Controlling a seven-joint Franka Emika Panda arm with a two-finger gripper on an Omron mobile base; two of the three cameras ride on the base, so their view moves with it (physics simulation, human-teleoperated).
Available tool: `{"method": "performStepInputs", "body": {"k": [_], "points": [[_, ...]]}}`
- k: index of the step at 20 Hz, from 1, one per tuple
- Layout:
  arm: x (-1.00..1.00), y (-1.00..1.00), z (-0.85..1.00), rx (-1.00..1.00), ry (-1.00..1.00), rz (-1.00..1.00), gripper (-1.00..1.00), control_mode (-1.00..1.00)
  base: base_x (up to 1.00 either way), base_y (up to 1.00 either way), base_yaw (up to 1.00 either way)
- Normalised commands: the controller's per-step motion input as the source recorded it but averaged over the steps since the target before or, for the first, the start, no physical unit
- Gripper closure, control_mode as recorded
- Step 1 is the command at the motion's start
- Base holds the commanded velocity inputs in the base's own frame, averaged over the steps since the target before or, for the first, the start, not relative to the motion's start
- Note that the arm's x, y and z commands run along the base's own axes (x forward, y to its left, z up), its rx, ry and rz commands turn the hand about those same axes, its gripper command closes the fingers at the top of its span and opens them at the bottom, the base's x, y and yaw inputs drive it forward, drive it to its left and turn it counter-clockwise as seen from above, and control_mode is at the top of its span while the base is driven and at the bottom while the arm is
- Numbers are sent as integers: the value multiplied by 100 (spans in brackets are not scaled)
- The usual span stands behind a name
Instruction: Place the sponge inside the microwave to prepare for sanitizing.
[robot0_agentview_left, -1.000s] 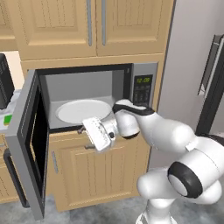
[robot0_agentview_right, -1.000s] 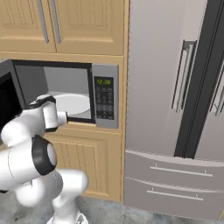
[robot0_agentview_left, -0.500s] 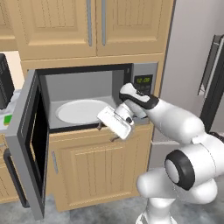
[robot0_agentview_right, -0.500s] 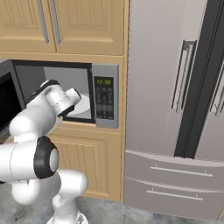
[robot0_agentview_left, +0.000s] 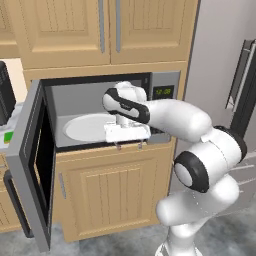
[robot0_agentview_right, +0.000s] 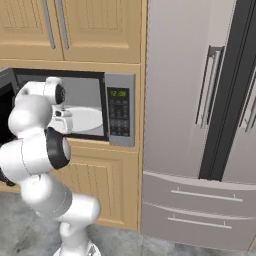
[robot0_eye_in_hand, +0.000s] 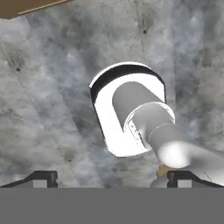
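Step, my read: sponge not picked up yet. The microwave (robot0_agentview_left: 100, 120) door (robot0_agentview_left: 31, 165) is swung wide to the left, so the opening part looks done and the fetch is what's left.

Gripper (robot0_agentview_left: 128, 146) hangs in front of the cavity's lower lip, fingers pointing down at the floor; hand view looks straight down at grey floor, finger tips (robot0_eye_in_hand: 41, 177) wide apart at 7 and 5 o'clock. Released, jaws spread, nothing between them.

Sponge (robot0_agentview_left: 7, 137): small green bit at 9 o'clock in left base view, on the counter just past the door's outer edge, well apart from the gripper. Mostly cut off, so can't confirm shape.

Next move needs: swing arm or drive base left round the open door, come down over the sponge, close on it, then carry it back in.

Containers: microwave holds only the white round plate (robot0_agentview_left: 87, 128), bare. Green digits lit on keypad (robot0_agentview_right: 119, 114). Upper cabinets (robot0_agentview_left: 65, 30) shut, fridge (robot0_agentview_right: 200, 120) at 3 o'clock shut.
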Motion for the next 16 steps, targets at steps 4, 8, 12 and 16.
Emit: {"method": "performStepInputs", "body": {"k": [4,8,12,16], "points": [[-64,-68,-1,-36,-46,69,-100,-100,0,0,0],[-99,-100,-6,-10,-56,52,-100,-100,0,0,0],[-88,-91,5,13,-38,29,-100,-100,0,0,0],[-32,-52,32,30,-17,0,-100,-100,0,0,0]]}}
